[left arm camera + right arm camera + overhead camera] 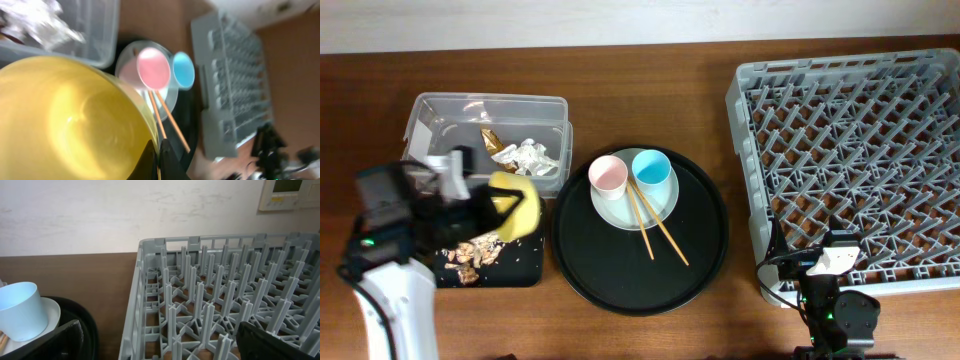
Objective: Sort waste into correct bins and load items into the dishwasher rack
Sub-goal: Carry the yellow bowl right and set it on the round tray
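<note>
Left gripper (470,205) clamping small yellow bowl (517,205) over shallow black rectangular tray (525,271); tilt steeper, rim inside edges. Right gripper (827,258) gaping.

The grey dishwasher rack (850,150) sits flat, pegs up. Left of it, the pink cup (608,175) and blue cup (651,169) stand upright on the pale plate (620,212), with the chopsticks (655,228) splayed across its edge. Farther left, the clear tub (490,100) holds the napkin (535,157) and wrapper (495,143). The yellow bowl (518,207) tilts over the black tray (520,268) of food scraps (475,252).

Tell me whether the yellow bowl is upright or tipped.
Tipped. The yellow bowl hangs tilted over the black tray, with food scraps lying below it; the left wrist view shows its inside empty.
</note>
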Motion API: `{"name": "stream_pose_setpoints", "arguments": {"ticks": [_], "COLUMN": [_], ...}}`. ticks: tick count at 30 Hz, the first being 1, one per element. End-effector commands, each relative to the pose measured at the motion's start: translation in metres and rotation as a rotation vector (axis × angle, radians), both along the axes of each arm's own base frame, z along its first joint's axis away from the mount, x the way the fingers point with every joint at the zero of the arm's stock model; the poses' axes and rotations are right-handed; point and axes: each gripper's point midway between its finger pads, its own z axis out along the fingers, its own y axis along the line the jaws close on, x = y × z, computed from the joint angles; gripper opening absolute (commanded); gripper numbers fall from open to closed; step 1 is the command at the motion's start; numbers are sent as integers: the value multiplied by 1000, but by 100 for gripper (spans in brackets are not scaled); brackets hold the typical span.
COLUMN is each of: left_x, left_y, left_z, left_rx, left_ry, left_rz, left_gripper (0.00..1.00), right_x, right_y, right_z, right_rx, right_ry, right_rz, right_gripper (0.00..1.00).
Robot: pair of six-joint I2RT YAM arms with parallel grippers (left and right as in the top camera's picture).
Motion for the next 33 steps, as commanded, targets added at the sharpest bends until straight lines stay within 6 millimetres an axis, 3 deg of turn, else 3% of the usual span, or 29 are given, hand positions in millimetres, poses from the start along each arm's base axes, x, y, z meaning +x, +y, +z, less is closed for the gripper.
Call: {"name": "stream_pose_setpoints", "arguments": {"ticks": [1, 3, 11, 20, 26, 33], "left_x": [-12, -19, -41, -56, -62, -66], "left_y": [-25, -50, -109, -173, -186, -182], "left_z": [-3, -7, -39, -102, -144, -151], "left_rx": [224, 273, 465, 613, 682, 705], "left_ry": [40, 52, 106, 182, 266, 299], "left_rz": [17, -31, -136, -330, -393, -400], "left_gripper": [0, 0, 0, 1, 6, 26], "right_x": [0, 0, 0, 0, 0, 0], "right_y": [1, 1, 1, 1, 1, 1], "right_z": [-3, -3, -3, -3, -3, -3], "right_rx": [0, 0, 0, 0, 0, 0], "right_ry": [5, 5, 5, 5, 5, 5], "right_rz": [1, 2, 1, 2, 1, 2], "right_gripper": [98, 99, 99, 99, 99, 99]}}
